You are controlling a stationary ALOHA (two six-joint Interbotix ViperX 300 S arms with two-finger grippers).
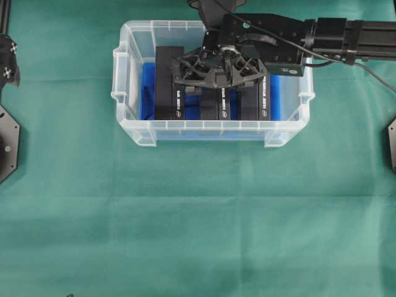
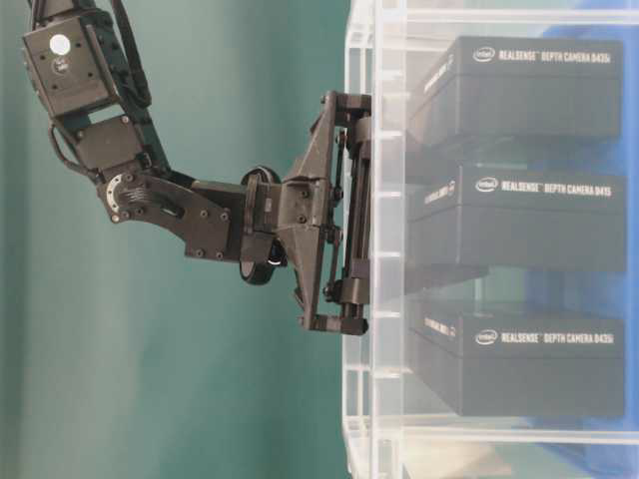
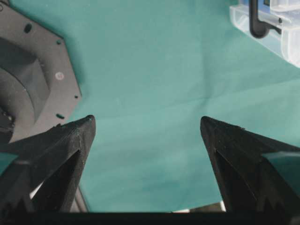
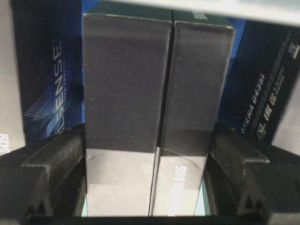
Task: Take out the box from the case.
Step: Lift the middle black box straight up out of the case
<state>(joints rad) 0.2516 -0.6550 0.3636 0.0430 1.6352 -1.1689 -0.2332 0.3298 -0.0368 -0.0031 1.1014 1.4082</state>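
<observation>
The case (image 1: 210, 131) is a clear plastic bin with a blue lining, at the back middle of the green cloth. Three black boxes stand on edge inside in a row, with gaps between them. My right gripper (image 1: 223, 80) reaches down into the case. In the right wrist view its fingers (image 4: 61, 159) lie against the two sides of the middle box. My left gripper (image 3: 147, 120) is open over bare cloth, well away from the case.
The case's walls (image 2: 374, 399) surround the boxes with room to the left and right, and its corner (image 3: 267, 28) shows at the upper right of the left wrist view. Black arm base plates (image 1: 7, 139) sit at the left and right table edges. Green cloth (image 1: 198, 229) covers the table in front.
</observation>
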